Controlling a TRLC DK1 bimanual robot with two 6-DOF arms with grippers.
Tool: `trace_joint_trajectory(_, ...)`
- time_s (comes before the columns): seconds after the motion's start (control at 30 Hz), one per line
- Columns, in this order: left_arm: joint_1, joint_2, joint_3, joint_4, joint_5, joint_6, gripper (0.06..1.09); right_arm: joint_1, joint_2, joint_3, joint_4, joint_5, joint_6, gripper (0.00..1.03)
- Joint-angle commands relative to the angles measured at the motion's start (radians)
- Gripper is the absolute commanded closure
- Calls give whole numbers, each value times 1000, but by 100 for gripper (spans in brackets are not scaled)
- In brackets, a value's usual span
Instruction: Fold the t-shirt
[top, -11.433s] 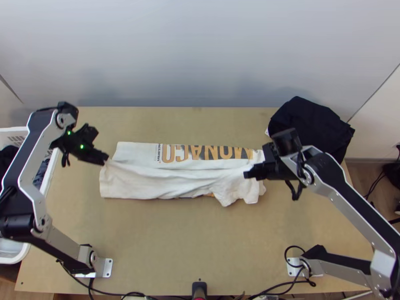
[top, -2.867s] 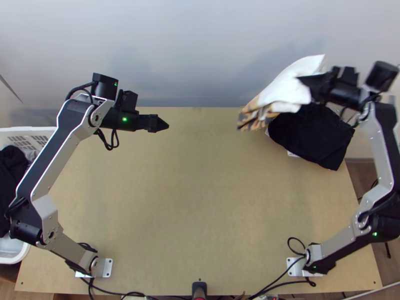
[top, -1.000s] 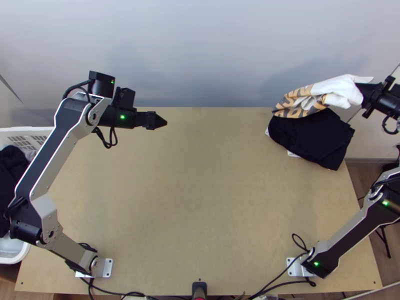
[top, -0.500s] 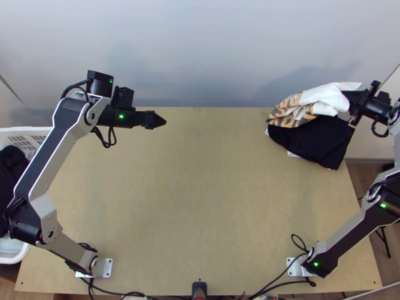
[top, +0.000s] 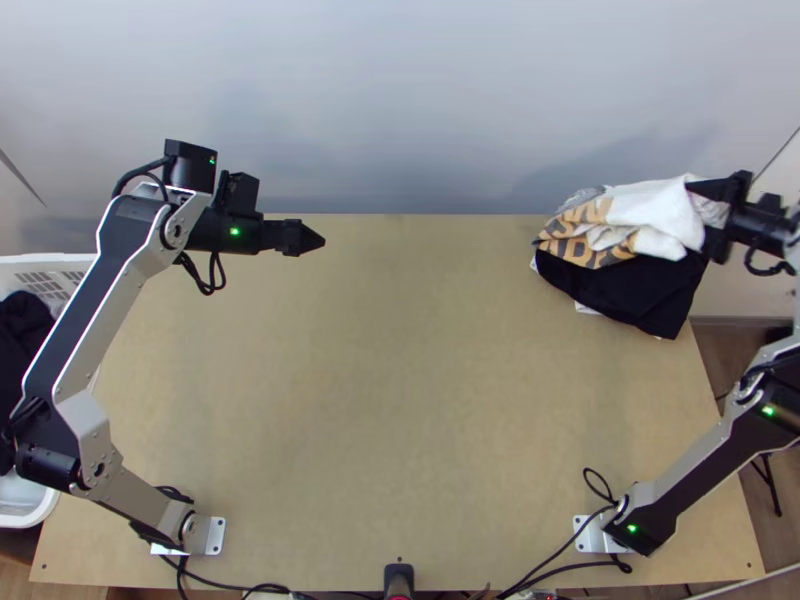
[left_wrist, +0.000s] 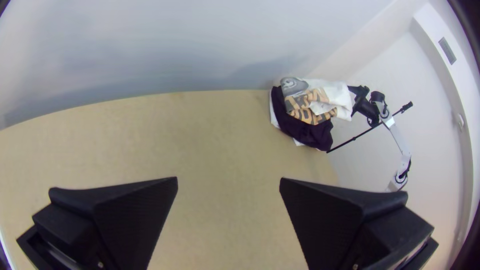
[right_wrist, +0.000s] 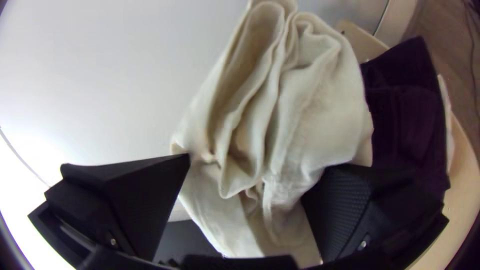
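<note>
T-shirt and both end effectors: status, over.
Left end effector open, above table. Right end effector open, T-shirt between its fingers. T-shirt rumpled, dark pile beneath.

Robot lab, arms (top: 78, 325) bolted to table (top: 400, 400), cables (top: 588, 474)

Bench (top: 380, 400): one
Arms: two, left arm (top: 90, 290) and right arm (top: 700, 470)
Claws: two, left claw (top: 318, 240) and right claw (top: 709, 215)
Fingers (left_wrist: 130, 215): four, two per claw
Base plates (top: 214, 535): two
White shirt (top: 650, 205): one
Black cloth on the bench (top: 645, 285): at least one
Basket (top: 40, 261): one
Dark clothes in the basket (top: 20, 340): too bunched to count
</note>
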Motion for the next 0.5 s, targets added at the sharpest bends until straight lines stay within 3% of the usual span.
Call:
trace_joint_trajectory(0.0, 19, -12, 1, -4, 7, 1, 10, -84, -43, 21, -104, 302, -182, 3)
trace_joint_trajectory(0.17, 19, -17, 4, -4, 10, 3, 10, -126, -80, 26, -222, 570, -451, 3)
trace_joint_trajectory(0.3, 16, -14, 13, 1, 11, 3, 10, -132, -113, 12, -282, 731, -623, 3)
trace_joint_trajectory(0.37, 15, -12, 17, 3, 13, 3, 10, -129, -138, -5, -282, 825, -673, 3)
trace_joint_trajectory(0.47, 13, -11, 20, 3, 13, 3, 10, -84, -215, -32, -200, 846, -715, 3)
